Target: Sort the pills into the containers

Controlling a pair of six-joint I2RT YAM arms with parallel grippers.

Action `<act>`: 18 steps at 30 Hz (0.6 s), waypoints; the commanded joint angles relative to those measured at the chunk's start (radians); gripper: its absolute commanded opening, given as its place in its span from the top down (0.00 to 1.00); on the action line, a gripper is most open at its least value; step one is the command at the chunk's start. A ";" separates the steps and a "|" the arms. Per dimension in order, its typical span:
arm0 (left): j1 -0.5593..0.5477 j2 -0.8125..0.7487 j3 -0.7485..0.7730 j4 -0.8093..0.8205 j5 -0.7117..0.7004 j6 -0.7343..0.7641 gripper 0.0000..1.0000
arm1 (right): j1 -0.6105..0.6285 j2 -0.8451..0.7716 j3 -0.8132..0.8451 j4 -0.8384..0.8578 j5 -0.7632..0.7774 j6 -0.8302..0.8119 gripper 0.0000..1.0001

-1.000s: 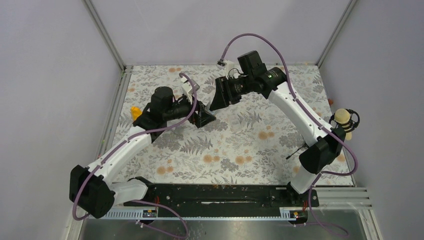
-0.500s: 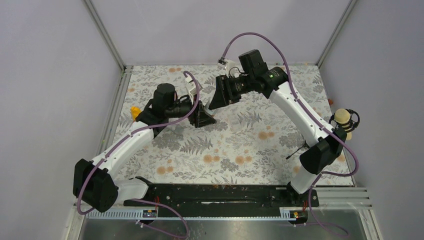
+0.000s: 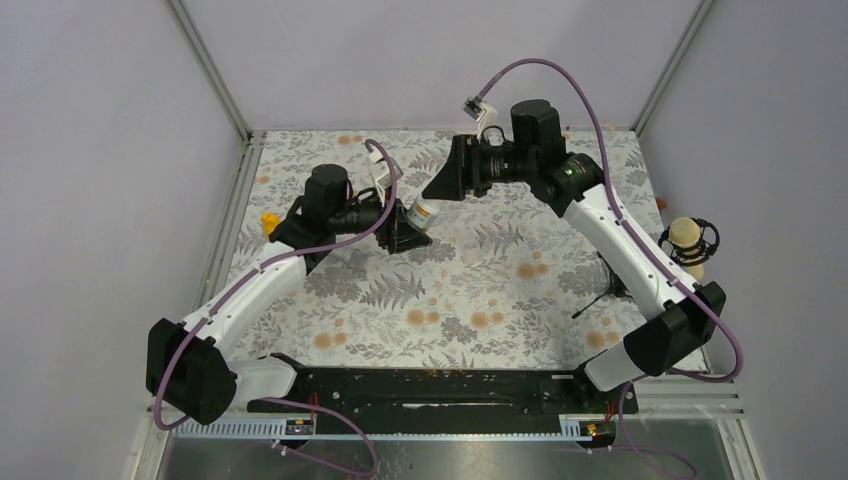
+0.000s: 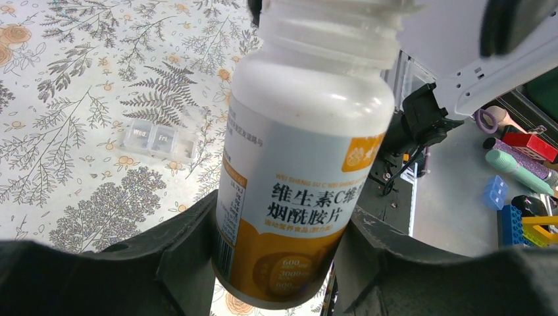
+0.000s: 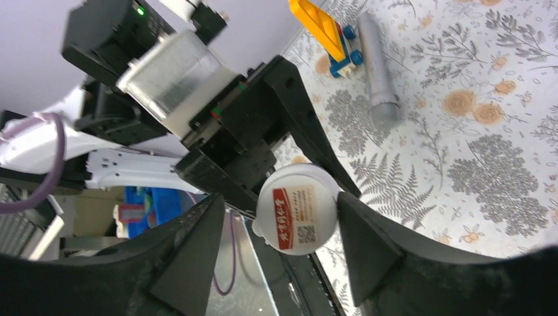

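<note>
A pill bottle (image 4: 309,131), white with an orange and white label, is held in my left gripper (image 4: 276,222), whose fingers are shut on its lower body. It shows as a small white shape in the top view (image 3: 421,212) at the left gripper (image 3: 407,230). Its round white top (image 5: 297,209) has a red and white sticker and faces my right gripper (image 5: 279,201), which is open with the jaws wider than the top. From above, the right gripper (image 3: 444,182) is just up and right of the bottle. No clear cup and no pills are in view.
A small clear compartment box (image 4: 160,139) lies on the floral mat (image 3: 480,290). A yellow and blue toy block (image 5: 327,29) and a grey cylinder (image 5: 378,66) lie at the mat's left; the block shows from above (image 3: 270,222). A cream ball in a black holder (image 3: 686,237) stands at the right edge.
My right gripper has moved up, away from the left gripper, and the bottle's top now shows between them. The left arm has hardly moved.
</note>
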 commanded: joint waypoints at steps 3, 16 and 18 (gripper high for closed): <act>0.008 -0.035 0.032 0.080 0.023 0.006 1.00 | -0.004 -0.036 -0.020 0.133 -0.048 0.081 0.49; 0.012 -0.037 0.032 0.107 0.041 -0.019 1.00 | -0.010 -0.065 -0.050 0.147 -0.050 0.023 0.30; 0.012 -0.035 0.035 0.106 0.046 -0.019 1.00 | -0.010 -0.064 -0.049 0.144 -0.049 0.014 0.36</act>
